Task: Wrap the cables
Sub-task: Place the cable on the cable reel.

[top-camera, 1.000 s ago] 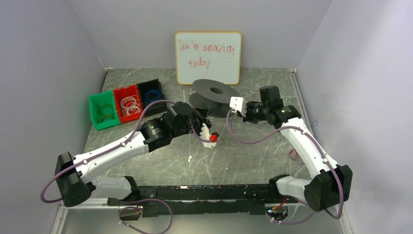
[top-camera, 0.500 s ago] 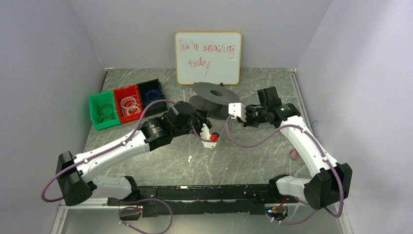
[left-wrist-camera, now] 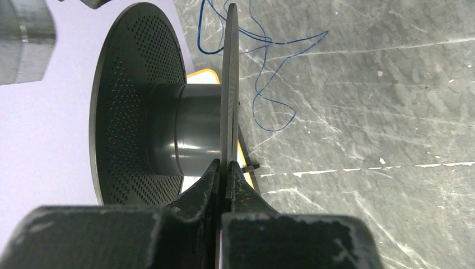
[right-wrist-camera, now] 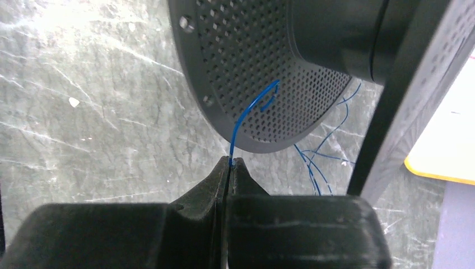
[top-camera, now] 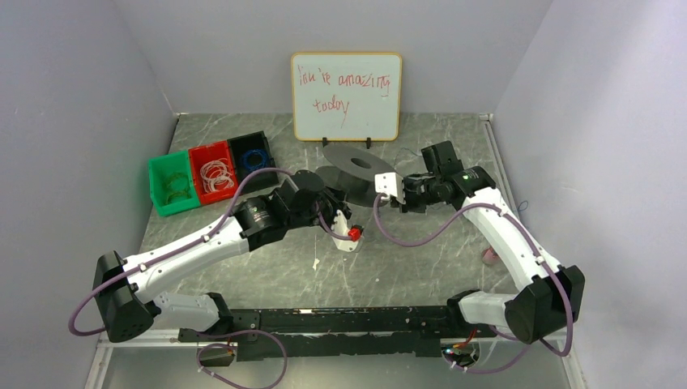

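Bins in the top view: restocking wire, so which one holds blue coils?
The black bin, rightmost of three, with blue coils; the red bin holds whitish coils.

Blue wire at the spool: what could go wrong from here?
The right gripper pinches the blue wire only at its fingertips; a pull could slip it free.
The left gripper holds the spool only by its thin flange rim; the spool may twist loose.
Loose wire loops beside the spool may snag.
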`<action>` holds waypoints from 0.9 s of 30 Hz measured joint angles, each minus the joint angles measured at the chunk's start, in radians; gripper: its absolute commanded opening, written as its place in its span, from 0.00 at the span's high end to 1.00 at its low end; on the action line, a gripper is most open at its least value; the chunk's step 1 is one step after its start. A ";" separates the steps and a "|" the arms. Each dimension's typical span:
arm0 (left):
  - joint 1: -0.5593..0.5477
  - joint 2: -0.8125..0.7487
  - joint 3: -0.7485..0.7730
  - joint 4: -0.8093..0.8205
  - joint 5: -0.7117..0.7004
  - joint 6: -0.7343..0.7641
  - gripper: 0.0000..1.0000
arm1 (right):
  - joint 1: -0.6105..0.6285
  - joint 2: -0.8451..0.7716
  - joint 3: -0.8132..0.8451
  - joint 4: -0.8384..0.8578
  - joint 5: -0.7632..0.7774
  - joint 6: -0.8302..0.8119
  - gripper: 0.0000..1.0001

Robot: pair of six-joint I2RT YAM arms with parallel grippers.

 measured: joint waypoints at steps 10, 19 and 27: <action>0.000 0.016 0.000 0.152 -0.115 0.029 0.98 | 0.001 -0.021 0.035 -0.071 -0.032 -0.002 1.00; 0.005 0.029 0.000 0.222 -0.170 0.042 0.98 | -0.003 -0.085 0.003 -0.077 -0.012 0.011 1.00; 0.007 0.010 0.000 0.124 -0.130 -0.007 0.98 | -0.076 -0.142 -0.047 0.097 0.016 0.194 1.00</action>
